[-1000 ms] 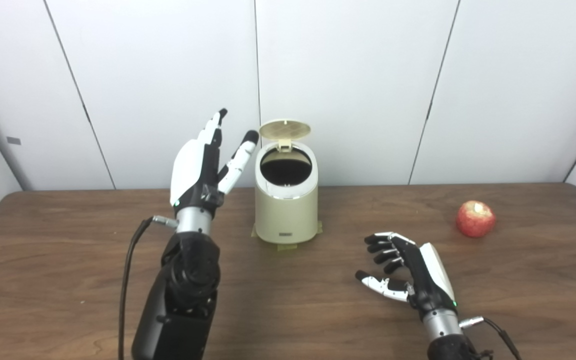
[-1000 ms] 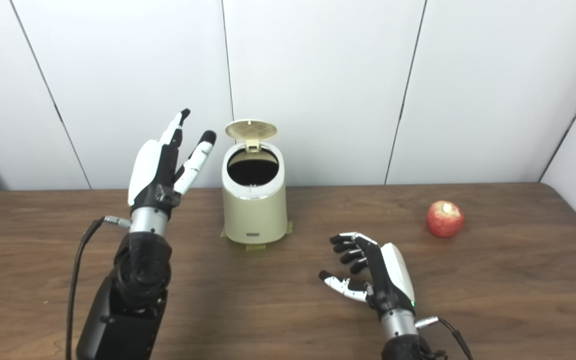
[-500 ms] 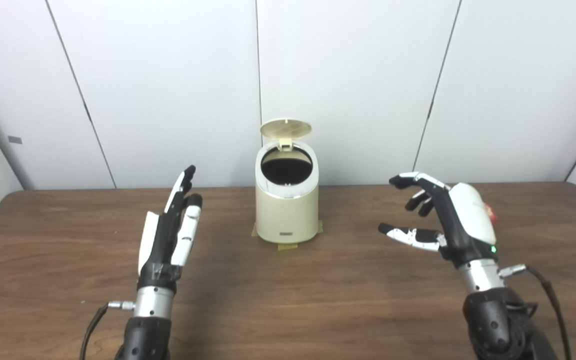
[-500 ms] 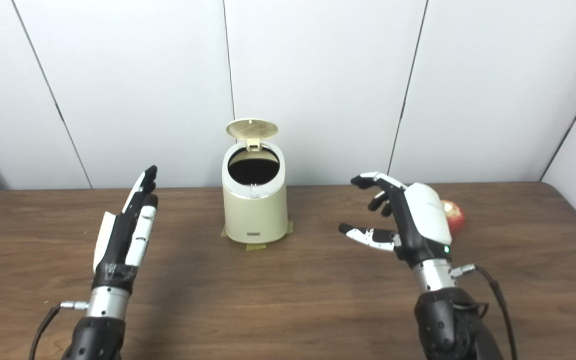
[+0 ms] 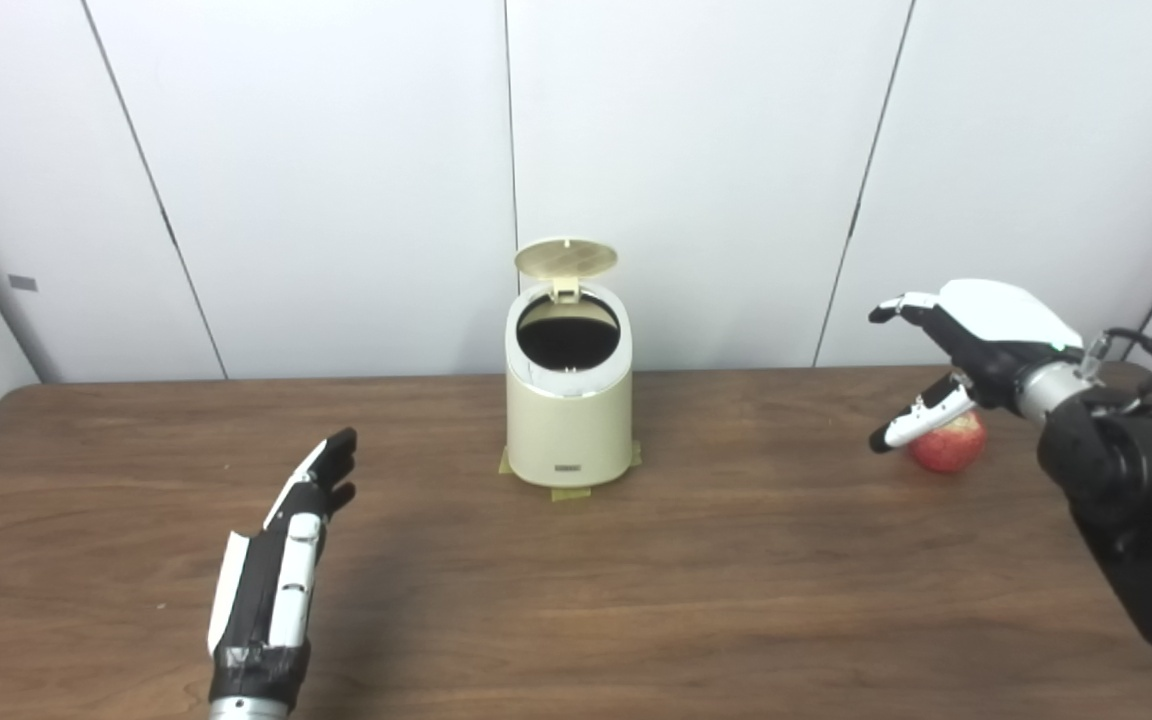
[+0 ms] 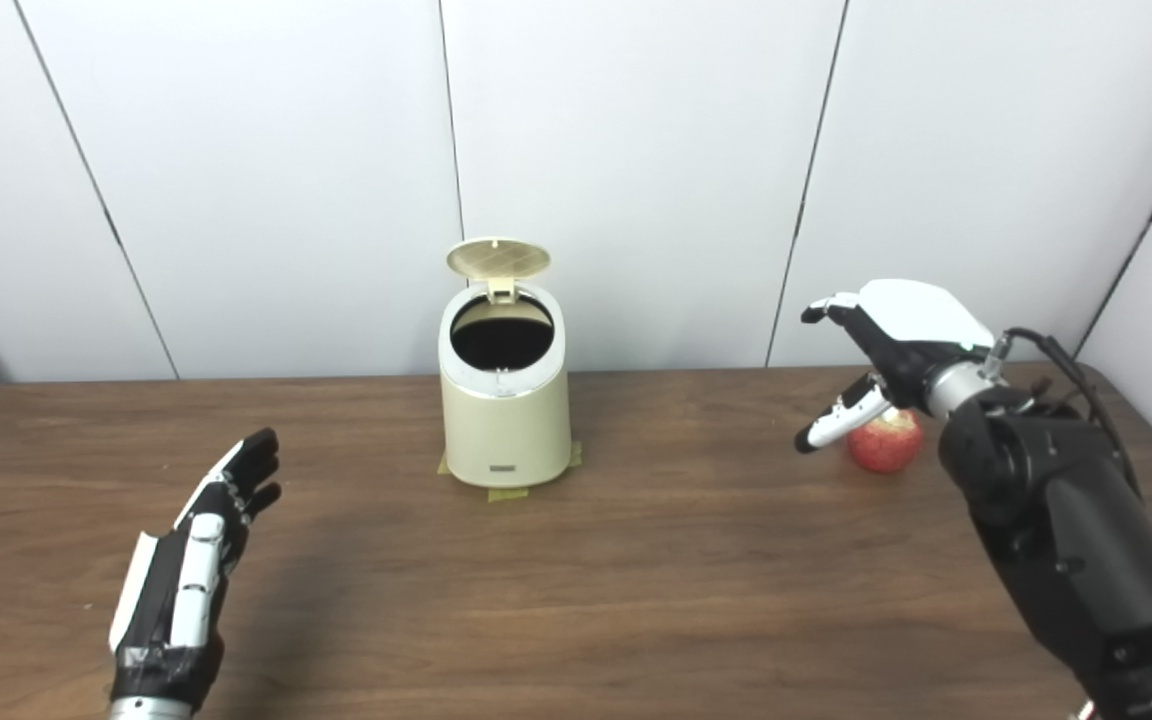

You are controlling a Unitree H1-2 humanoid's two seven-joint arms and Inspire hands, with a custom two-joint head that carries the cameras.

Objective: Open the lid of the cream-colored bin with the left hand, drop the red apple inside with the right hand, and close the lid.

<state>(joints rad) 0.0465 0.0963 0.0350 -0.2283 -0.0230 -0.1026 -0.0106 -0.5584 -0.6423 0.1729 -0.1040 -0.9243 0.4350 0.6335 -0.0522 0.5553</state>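
Observation:
The cream-colored bin [image 5: 568,420] stands at the table's back middle, its round lid [image 5: 566,258] tipped up and the dark inside showing. The red apple [image 5: 948,445] lies on the table to the right. My right hand [image 5: 966,345] hovers open just above and left of the apple, fingers spread, holding nothing; its thumb crosses in front of the apple's left side. My left hand [image 5: 276,590] hovers above the table at the front left, open with fingers straight, well away from the bin.
The brown wooden table [image 5: 636,600] runs up to white wall panels [image 5: 696,150] right behind the bin. Tan tape [image 5: 566,490] shows under the bin's base. A black cable [image 5: 1151,350] loops from my right wrist.
My left hand has dropped from beside the bin's lid to above the front left of the table. My right hand has risen and swung right to above the apple. The lid has stayed up.

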